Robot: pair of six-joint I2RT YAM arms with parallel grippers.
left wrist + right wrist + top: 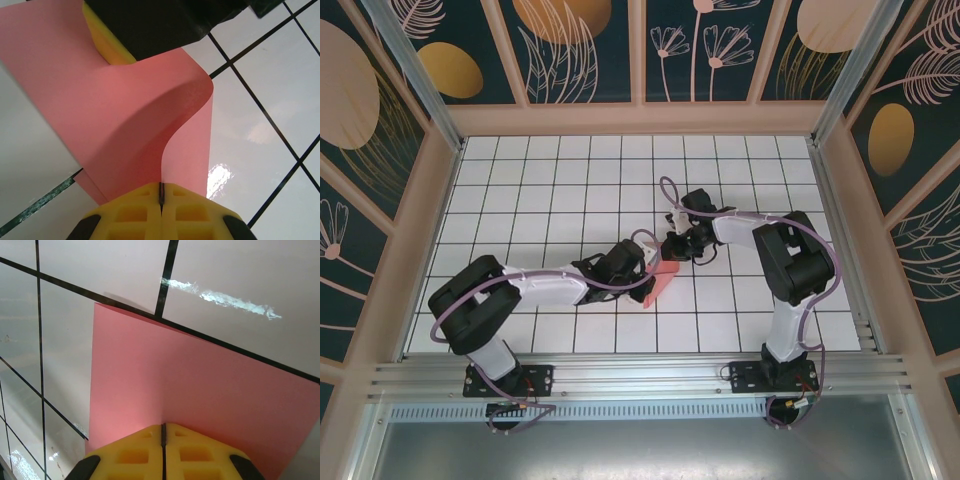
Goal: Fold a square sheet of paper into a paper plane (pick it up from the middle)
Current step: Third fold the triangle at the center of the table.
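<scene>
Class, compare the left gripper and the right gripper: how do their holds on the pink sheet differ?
In front of the left gripper the pink sheet bows into a curl; in front of the right gripper it is flat. From above, the left gripper sits nearer the arm bases, the right gripper farther up the table. Both have yellow fingers shut on the pink sheet.

Bare table (540,170) all round; at centre, left claw (650,268), right claw (674,247), pink sheet (658,287).
</scene>
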